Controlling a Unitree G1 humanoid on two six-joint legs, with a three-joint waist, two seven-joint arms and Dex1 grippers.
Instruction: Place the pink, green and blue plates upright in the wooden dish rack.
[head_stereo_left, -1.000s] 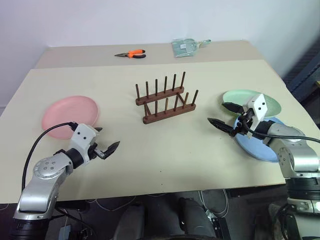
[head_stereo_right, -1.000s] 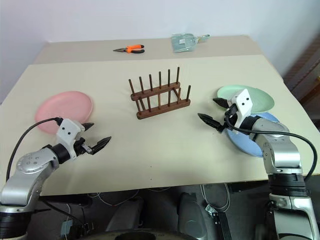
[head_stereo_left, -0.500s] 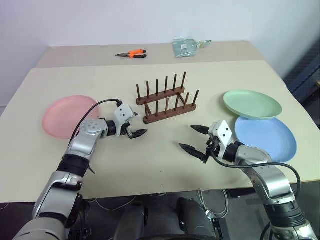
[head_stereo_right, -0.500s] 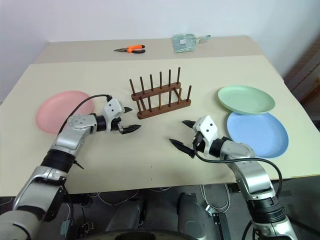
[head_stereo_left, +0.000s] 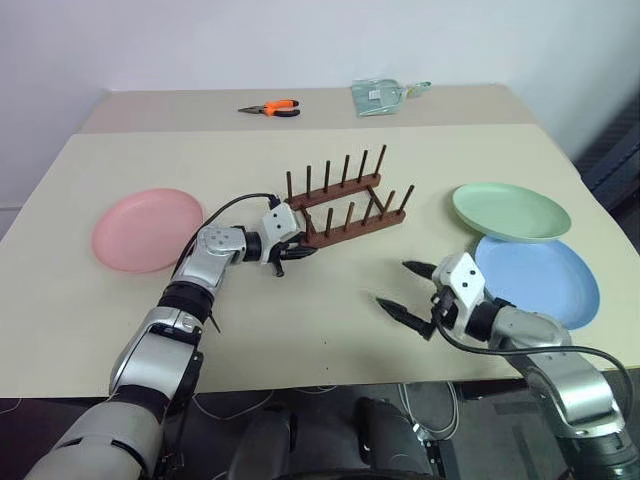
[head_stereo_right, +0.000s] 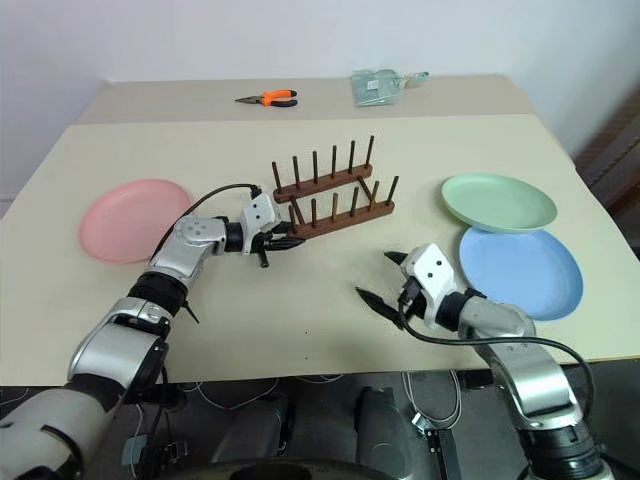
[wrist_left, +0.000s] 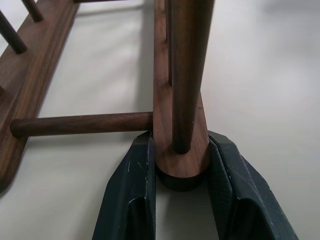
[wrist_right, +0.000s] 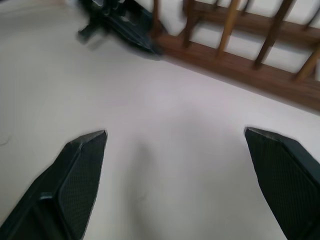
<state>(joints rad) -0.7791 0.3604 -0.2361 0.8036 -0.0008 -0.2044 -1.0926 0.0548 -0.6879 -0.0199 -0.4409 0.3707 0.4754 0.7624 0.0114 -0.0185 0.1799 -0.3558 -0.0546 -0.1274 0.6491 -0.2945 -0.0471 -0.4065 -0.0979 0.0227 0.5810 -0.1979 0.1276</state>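
The wooden dish rack (head_stereo_left: 352, 203) stands mid-table, its pegs bare. My left gripper (head_stereo_left: 293, 251) is shut on the left end of its near rail (wrist_left: 181, 150), one black finger (wrist_left: 134, 180) on each side of the end peg. The pink plate (head_stereo_left: 147, 229) lies flat at the left. At the right, the green plate (head_stereo_left: 510, 210) lies flat just behind the blue plate (head_stereo_left: 545, 278). My right gripper (head_stereo_left: 394, 284) hovers open over bare table in front of the rack and left of the blue plate, holding nothing; the right wrist view shows its fingertips (wrist_right: 82, 150) wide apart.
Orange-handled pliers (head_stereo_left: 270, 107) and a clear plastic packet (head_stereo_left: 385, 95) lie on the far table section. The table's near edge (head_stereo_left: 320, 385) runs well nearer to me than my right gripper. The left arm's black cable (head_stereo_left: 225, 210) loops above its wrist.
My left arm swung right and forward from beside the pink plate to the rack's left end and closed on its near rail. My right gripper, still open, pulled back from the plates.
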